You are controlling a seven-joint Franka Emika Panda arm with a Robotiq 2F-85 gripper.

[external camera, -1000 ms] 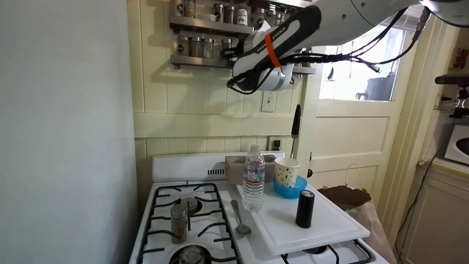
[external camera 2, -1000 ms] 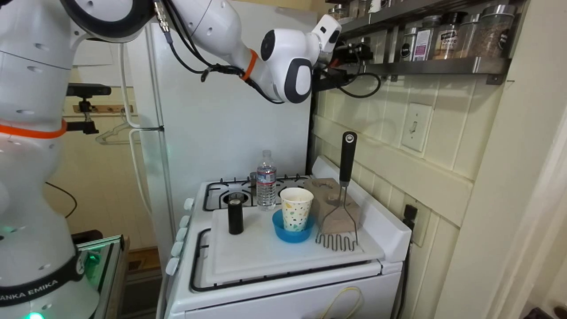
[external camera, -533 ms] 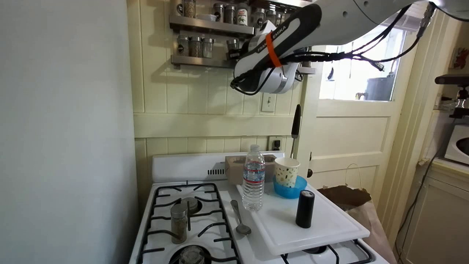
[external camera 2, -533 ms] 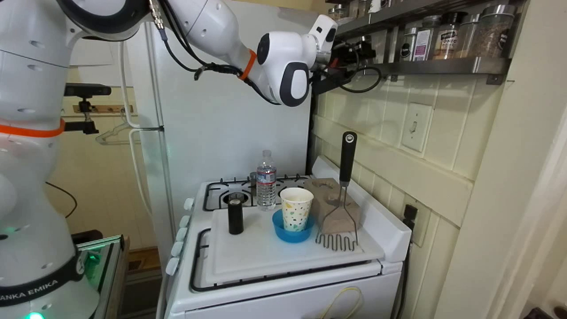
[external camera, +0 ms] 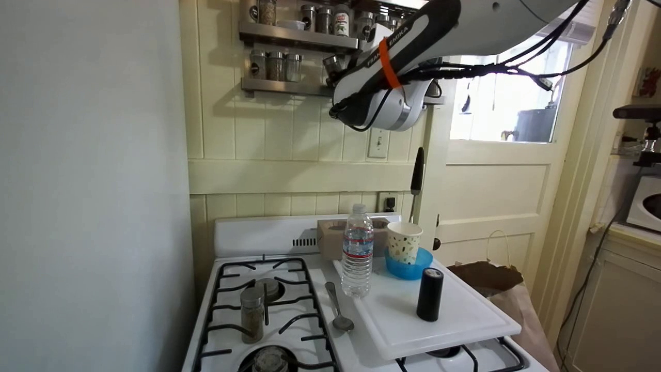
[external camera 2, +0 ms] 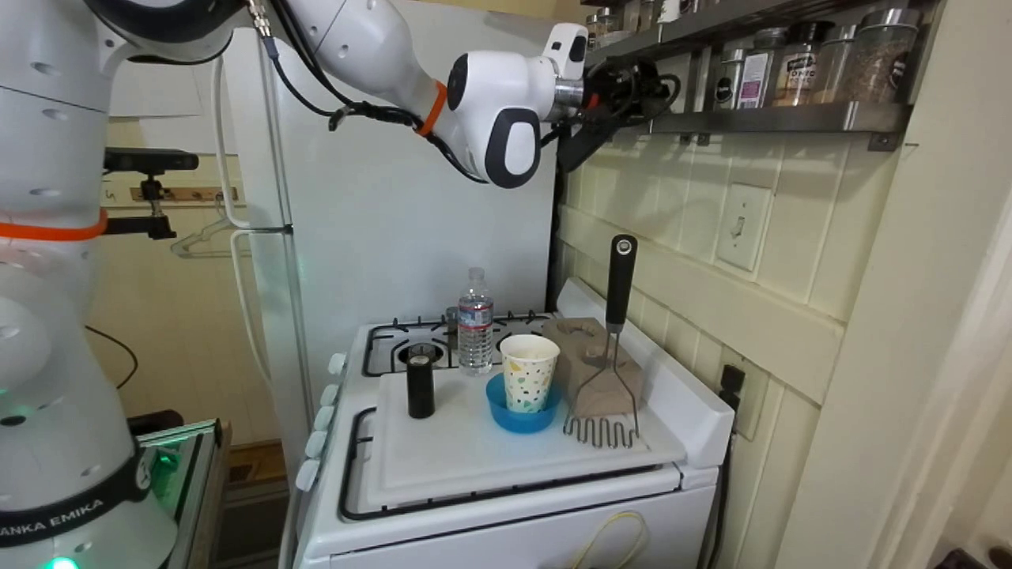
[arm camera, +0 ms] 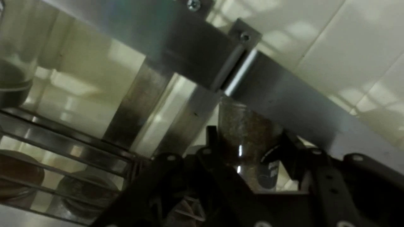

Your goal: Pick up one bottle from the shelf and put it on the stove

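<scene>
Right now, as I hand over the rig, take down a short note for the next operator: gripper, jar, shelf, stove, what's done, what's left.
Gripper: appears closed on a spice jar.
Jar: tilted at the lower tier of the shelf, partly hidden behind the front rail in the wrist view; not yet clear of it.
Stove: below the shelf; a second jar stands upright on it, and a white board there carries a water bottle.
Done: jar gripped, as far as the pictures show.
Left: bring it out past the rail, lower it to the stove, release.
</scene>
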